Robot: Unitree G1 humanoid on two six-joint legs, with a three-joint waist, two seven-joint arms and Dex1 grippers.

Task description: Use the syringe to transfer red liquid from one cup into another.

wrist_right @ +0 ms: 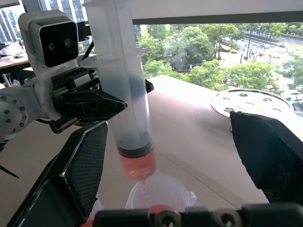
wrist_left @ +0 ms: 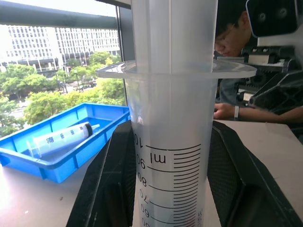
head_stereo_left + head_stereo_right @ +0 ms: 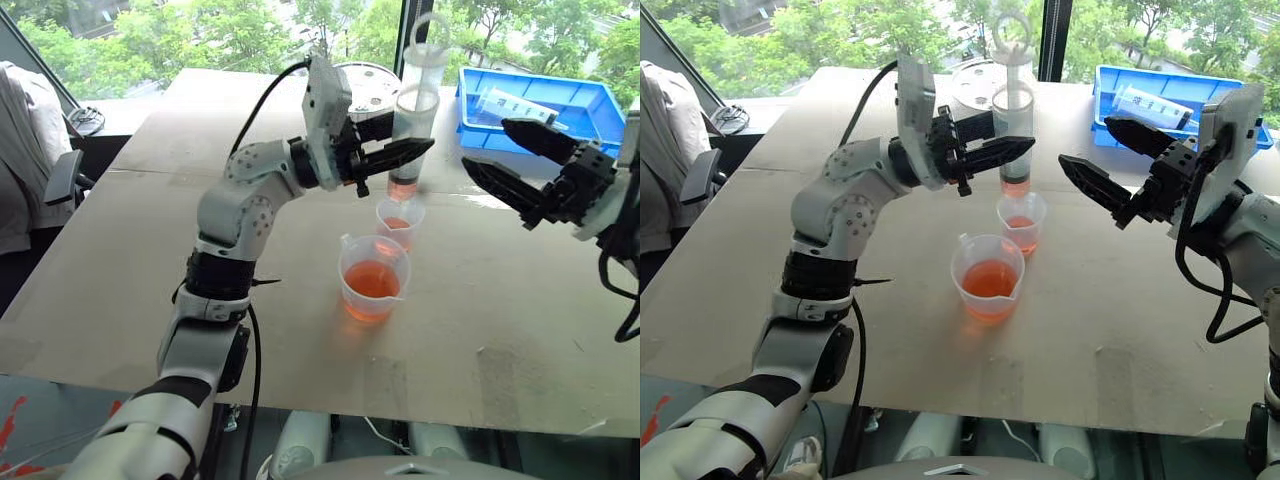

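Note:
The syringe point(image 3: 417, 110) stands upright over the table, clear with printed marks, its ring-topped plunger drawn up only a little. My left gripper point(image 3: 415, 150) is shut on its barrel from the left. A short column of red liquid point(image 1: 137, 165) fills the barrel's bottom. The nozzle points down over the mouth of the smaller cup point(image 3: 400, 222), which holds a little red liquid. The spouted beaker point(image 3: 374, 278) stands just in front, about a third full of red liquid. To the right of the syringe my right gripper point(image 3: 483, 144) hangs open and empty, fingers point(image 1: 80, 175) pointing towards it.
A blue tray point(image 3: 590, 100) with another syringe point(image 3: 515, 105) sits at the table's far right. A round metal disc point(image 3: 365, 78) lies behind the held syringe. A person point(image 2: 227, 38) sits beyond the table. A chair with cloth point(image 3: 30, 150) stands at the left.

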